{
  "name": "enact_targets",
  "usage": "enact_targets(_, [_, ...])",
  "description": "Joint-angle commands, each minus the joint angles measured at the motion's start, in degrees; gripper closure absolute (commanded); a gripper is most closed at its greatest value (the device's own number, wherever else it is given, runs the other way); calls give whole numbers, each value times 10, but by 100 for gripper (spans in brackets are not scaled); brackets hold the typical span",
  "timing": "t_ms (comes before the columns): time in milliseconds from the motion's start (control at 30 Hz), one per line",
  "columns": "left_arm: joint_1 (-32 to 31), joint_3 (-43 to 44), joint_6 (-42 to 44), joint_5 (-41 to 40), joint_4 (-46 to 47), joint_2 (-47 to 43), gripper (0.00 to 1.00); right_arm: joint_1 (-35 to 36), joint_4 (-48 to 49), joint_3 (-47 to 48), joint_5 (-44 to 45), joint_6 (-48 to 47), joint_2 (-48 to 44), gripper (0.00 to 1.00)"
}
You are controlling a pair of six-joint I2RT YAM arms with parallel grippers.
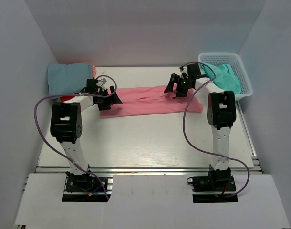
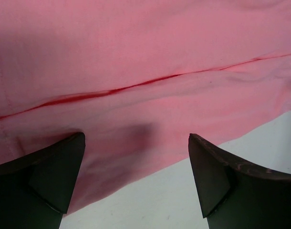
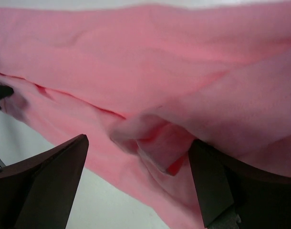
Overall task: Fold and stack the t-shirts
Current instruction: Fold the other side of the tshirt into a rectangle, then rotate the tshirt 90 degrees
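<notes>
At the far left of the counter, a dusty blue t-shirt lies folded, with a red t-shirt showing at its near edge. Next along, the left hand hangs over the left end of the salmon pink t-shirt, fingers fully apart and holding nothing. Its wrist view shows the cloth's near edge crossing between the fingers. The pink garment lies flat as a long band, its long axis running left to right across the mid counter, with a crease along its length. The right hand sits above the band's right portion, toward the far edge, likewise wide open and gripping nothing. A loose ridge of cloth lies between its fingers.

Judgement: each hand is nearest its own end, so a fold across the long axis suits both together. The surface is smooth and white, and bare counter lies on the band's near side. At far right, a turquoise t-shirt rests in the basket.
</notes>
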Motion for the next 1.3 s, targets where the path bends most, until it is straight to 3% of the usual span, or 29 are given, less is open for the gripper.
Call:
enact_targets(0, [4,-21,9,-29,-29,-13,0,12,42,78,-20,23,24,10])
enact_targets(200, [4,-49,4,-61,-53,-19,0,34,42,205,43,67,89,10])
enact_targets(333, [4,-60,4,-79,-72,-32,0,47,78,221,43,84,100,10])
enact_targets(433, [4,-60,4,-79,-79,-56,0,48,54,223,71,68,69,10])
enact_targets(567, [-1,-53,21,-42,-71,-92,0,43,61,126,115,20,-13,10])
enact_targets(667, [-1,-70,49,90,-6,-138,0,43,128,-8,108,3,-100,10])
enact_targets(700, [-1,-70,66,117,32,-147,0,44,162,-103,102,4,-152,10])
enact_targets(800, [-1,-67,92,168,70,-153,0,43,218,-226,102,11,-202,10])
enact_targets(867, [-6,-26,106,154,61,-126,0,39,236,-250,115,18,-213,10])
enact_targets(900, [-6,42,111,135,11,-59,0,36,204,-256,125,16,-205,10])
enact_targets(1033, [-6,116,121,98,-56,30,0,33,180,-250,144,28,-178,10])
enact_targets(1133, [-6,130,121,77,-75,63,0,27,153,-227,192,63,-140,10])
enact_targets(1267, [-6,55,121,6,-82,57,0,19,107,-163,206,82,-76,10])
